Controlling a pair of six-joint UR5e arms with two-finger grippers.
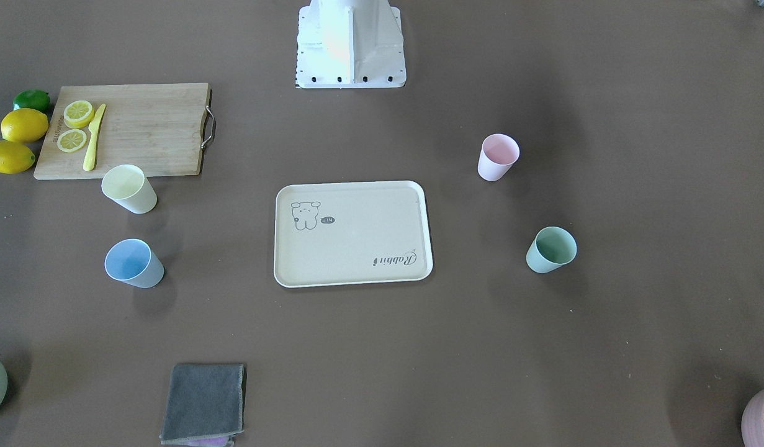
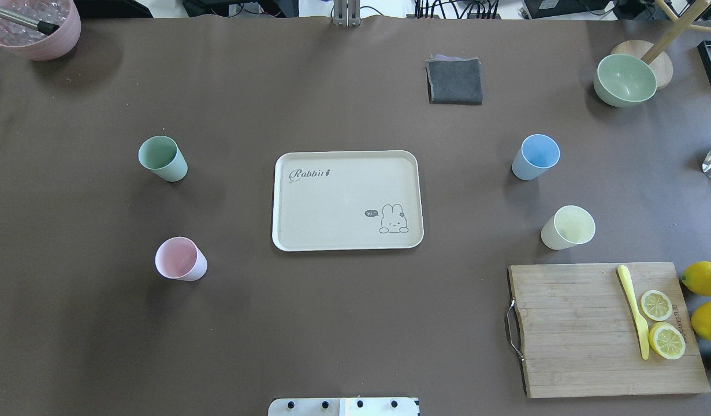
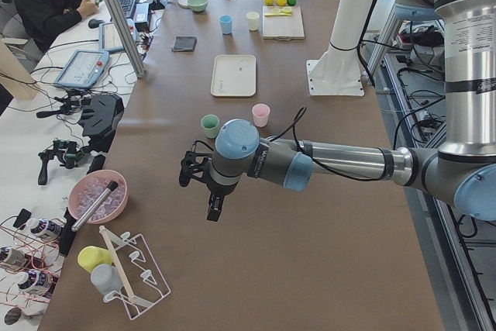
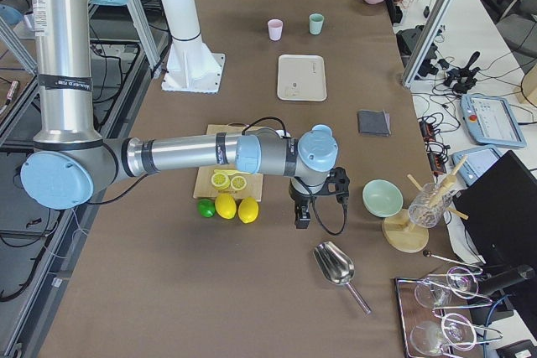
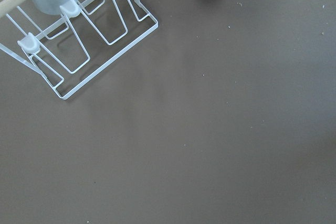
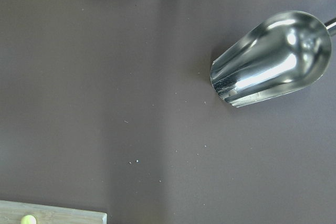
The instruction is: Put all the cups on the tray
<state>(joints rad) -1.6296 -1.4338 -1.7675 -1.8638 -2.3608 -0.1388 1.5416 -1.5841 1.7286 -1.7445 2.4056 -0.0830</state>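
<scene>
The cream Rabbit tray [image 2: 343, 199] lies bare at the table's middle. A green cup [image 2: 162, 158] and a pink cup [image 2: 179, 259] stand upright to its left. A blue cup [image 2: 535, 156] and a pale yellow cup [image 2: 568, 227] stand upright to its right. My left gripper [image 3: 213, 211] hangs over bare table towards the table's left end, far from the cups. My right gripper [image 4: 300, 217] hangs past the lemons at the right end. Both show only in side views, so I cannot tell whether they are open or shut.
A wooden cutting board [image 2: 569, 329] with lemon slices and a yellow knife [image 2: 633, 309] lies front right, whole lemons [image 2: 704, 278] beside it. A grey cloth [image 2: 454, 81], a green bowl [image 2: 625, 80], a pink bowl [image 2: 34, 26], a metal scoop [image 6: 273, 59] and a white rack [image 5: 79, 40] line the far side and the ends.
</scene>
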